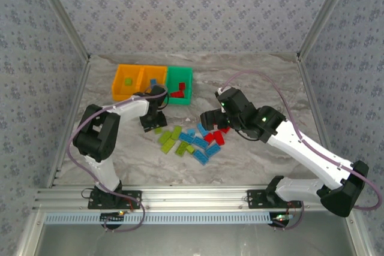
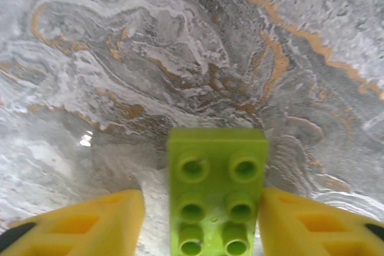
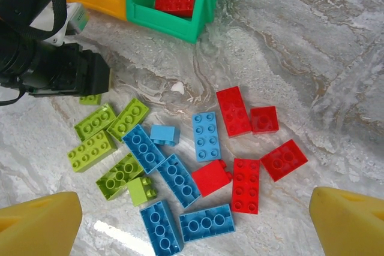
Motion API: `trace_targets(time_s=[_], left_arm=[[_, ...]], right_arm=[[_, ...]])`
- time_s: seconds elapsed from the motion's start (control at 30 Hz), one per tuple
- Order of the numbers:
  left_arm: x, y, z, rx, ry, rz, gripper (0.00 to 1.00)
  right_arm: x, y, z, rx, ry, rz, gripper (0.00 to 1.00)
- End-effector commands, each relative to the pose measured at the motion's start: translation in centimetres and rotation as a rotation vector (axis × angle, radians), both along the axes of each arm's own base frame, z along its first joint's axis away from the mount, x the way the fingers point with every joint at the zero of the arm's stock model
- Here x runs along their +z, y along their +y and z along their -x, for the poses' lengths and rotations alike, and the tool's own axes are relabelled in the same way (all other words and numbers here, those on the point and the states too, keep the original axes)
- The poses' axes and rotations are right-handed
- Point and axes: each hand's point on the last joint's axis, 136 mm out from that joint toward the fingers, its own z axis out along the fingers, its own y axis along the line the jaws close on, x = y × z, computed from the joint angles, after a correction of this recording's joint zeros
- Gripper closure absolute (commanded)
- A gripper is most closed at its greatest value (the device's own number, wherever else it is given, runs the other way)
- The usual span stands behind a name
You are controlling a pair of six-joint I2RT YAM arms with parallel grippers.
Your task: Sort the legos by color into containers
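The legos lie in a loose pile (image 1: pixel 191 141) at mid table: lime green ones (image 3: pixel 111 123) on the left, light blue (image 3: pixel 206 135) in the middle, red (image 3: pixel 246 184) on the right. My left gripper (image 1: pixel 150 125) is down at the pile's left end, open astride a lime green brick (image 2: pixel 216 190). Its right finger (image 2: pixel 312 226) touches that brick and a gap remains on the left. My right gripper (image 3: pixel 195 208) hovers open and wide above the pile. The containers stand behind: two orange bins (image 1: pixel 126 90) (image 1: pixel 144 78) and a green bin (image 1: pixel 187 86).
The left orange bin holds a green brick (image 1: pixel 128 80), the middle one a blue brick (image 1: pixel 153 81), and the green bin red bricks (image 3: pixel 175 3). The left arm's black wrist (image 3: pixel 42 64) crosses just in front of the bins. Bare marble lies right of the pile.
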Motion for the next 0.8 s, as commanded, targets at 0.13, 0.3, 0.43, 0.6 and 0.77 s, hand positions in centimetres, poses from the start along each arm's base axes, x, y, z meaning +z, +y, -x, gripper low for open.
trace_targets(time_s=[0.13,0.3,0.43,0.6,0.77], left_arm=[[-0.7,1.9,1.2,-0.015,0.028,-0.079,0.63],[4.8,2.7,0.1,0.010,-0.116,-0.022,0.68],[11.2,4.6,-2.7,0.060,-0.313,0.014,0.68],[16.3,9.1,-8.5,0.188,-0.458,-0.005,0.68],[15.2,12.7,-14.9,0.265,-0.404,-0.015,0.67]], right_arm=[[0.6,-0.9,0.1,-0.050,-0.014,0.004,0.00],[2.2,3.2,2.3,0.156,-0.026,-0.086,0.00],[3.4,6.4,4.1,0.287,-0.056,-0.157,0.00],[4.0,7.1,3.4,0.259,-0.098,-0.171,0.00],[3.8,6.4,3.7,0.229,-0.095,-0.140,0.00]])
